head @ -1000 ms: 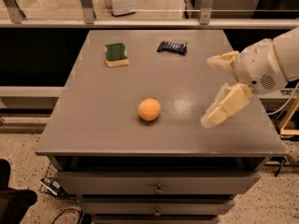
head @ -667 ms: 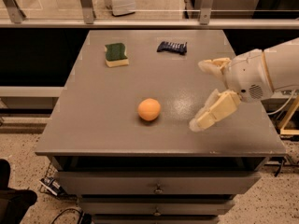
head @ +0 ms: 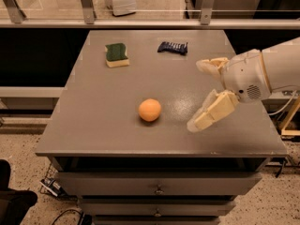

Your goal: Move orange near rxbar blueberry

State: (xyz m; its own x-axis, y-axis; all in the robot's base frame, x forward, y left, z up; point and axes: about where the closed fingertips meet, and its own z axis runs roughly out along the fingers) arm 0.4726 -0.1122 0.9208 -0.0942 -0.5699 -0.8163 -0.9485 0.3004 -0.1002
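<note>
The orange (head: 150, 110) sits on the grey bench (head: 93, 102), toward its near edge. The claw (head: 196, 95) hovers just right of it, fingers spread wide and gripping nothing. The rxbar blueberry (head: 173, 47) lies at the far side, well apart from the fruit (a green-topped sponge (head: 116, 54) lies to its left).

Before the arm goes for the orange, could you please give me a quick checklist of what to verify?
1. Gripper open and empty, right of the orange: ok.
2. Orange free on the table, not yet grasped: ok.
3. Nothing between gripper and orange: ok.
4. Rxbar blueberry in view at the far side: ok.
5. Sponge apart from the rxbar blueberry: ok.
6. Orange near rxbar blueberry: not ok.
</note>
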